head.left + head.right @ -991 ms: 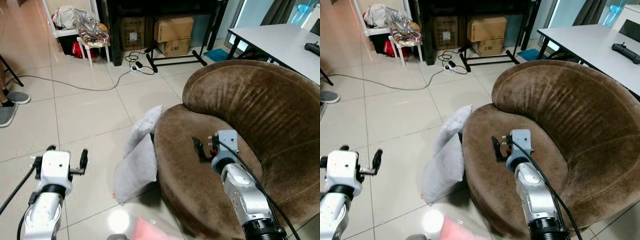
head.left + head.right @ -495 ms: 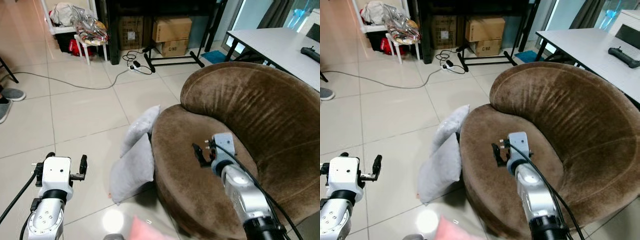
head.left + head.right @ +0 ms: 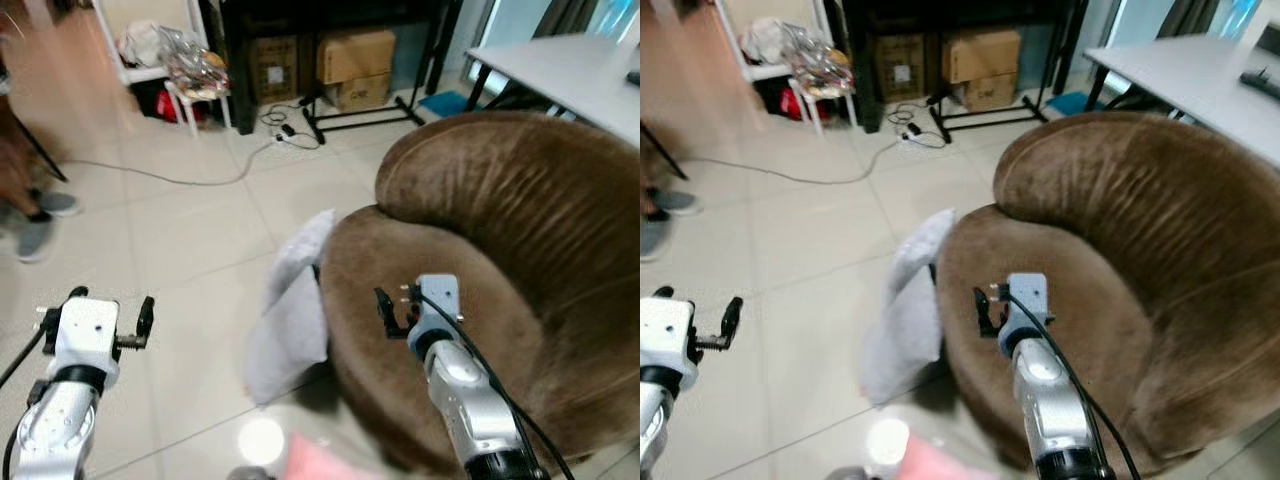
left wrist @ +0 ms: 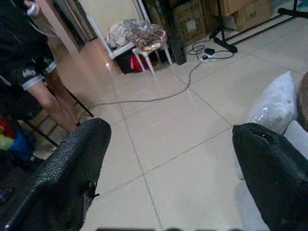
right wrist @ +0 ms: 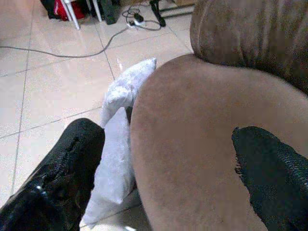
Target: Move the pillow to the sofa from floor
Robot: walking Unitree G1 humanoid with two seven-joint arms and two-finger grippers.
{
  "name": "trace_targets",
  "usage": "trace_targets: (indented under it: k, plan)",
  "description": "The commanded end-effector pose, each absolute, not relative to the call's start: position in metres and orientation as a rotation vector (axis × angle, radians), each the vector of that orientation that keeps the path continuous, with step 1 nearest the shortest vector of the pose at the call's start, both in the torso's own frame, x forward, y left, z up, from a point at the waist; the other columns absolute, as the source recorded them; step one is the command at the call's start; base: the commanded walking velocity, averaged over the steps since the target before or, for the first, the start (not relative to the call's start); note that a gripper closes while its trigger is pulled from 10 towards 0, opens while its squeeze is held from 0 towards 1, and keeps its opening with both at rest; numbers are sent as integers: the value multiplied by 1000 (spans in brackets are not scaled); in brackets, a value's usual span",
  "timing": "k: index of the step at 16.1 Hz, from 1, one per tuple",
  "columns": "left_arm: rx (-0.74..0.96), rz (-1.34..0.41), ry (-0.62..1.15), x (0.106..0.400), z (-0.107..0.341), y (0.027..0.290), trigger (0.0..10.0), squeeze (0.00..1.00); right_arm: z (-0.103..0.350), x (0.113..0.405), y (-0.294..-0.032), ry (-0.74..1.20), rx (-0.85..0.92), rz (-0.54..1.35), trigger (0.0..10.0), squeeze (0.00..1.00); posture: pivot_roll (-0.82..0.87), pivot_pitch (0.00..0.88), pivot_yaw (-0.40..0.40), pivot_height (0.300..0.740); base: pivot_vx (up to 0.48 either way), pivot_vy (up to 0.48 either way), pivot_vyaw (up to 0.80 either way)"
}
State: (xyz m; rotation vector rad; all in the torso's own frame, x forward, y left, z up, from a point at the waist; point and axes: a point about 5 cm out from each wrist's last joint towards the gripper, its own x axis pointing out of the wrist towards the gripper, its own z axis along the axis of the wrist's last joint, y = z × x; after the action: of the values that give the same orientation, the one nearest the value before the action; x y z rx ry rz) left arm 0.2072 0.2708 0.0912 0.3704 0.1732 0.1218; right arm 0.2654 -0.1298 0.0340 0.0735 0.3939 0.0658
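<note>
Two grey pillows (image 3: pixel 292 318) stand on the tiled floor, leaning against the left side of the round brown sofa (image 3: pixel 520 210); the right wrist view has them (image 5: pixel 117 159) beside the seat edge. My right gripper (image 3: pixel 398 310) hovers open over the front of the sofa seat, with nothing between its fingers (image 5: pixel 77 159). Low on the left, my left gripper (image 3: pixel 110 298) is open above bare tiles, about a pillow's width to the left of the pillows. Its wrist view catches a pillow (image 4: pixel 276 103) past the right finger.
A person's legs and grey slippers (image 3: pixel 35 215) are at the far left. A cable (image 3: pixel 180 180) crosses the floor toward a black rack (image 3: pixel 175 70) and cardboard boxes (image 3: pixel 355 60). A white table (image 3: pixel 570 70) stands behind the sofa. Something pink (image 3: pixel 325 462) lies at my feet.
The camera has swung and the picture is blurred; the person's legs now show more fully at the left. The pillows still lean on the sofa and both grippers stay open.
</note>
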Motion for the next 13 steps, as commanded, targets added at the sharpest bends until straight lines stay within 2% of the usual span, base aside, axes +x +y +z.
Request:
trace_targets:
  k: [1, 8, 13]
  plan:
    - [370, 107, 178, 211, 93, 271, 10000, 0, 38, 266, -133, 364, 88, 40, 10000, 0, 177, 0, 63, 740, 0, 0, 0]
    - [334, 92, 185, 216, 84, 265, 10000, 0, 48, 265, -143, 343, 59, 23, 10000, 0, 119, 0, 58, 740, 0, 0, 0]
    - [300, 117, 181, 220, 76, 265, 10000, 0, 78, 246, -188, 326, -13, -62, 10000, 0, 19, 0, 15, 740, 0, 0, 0]
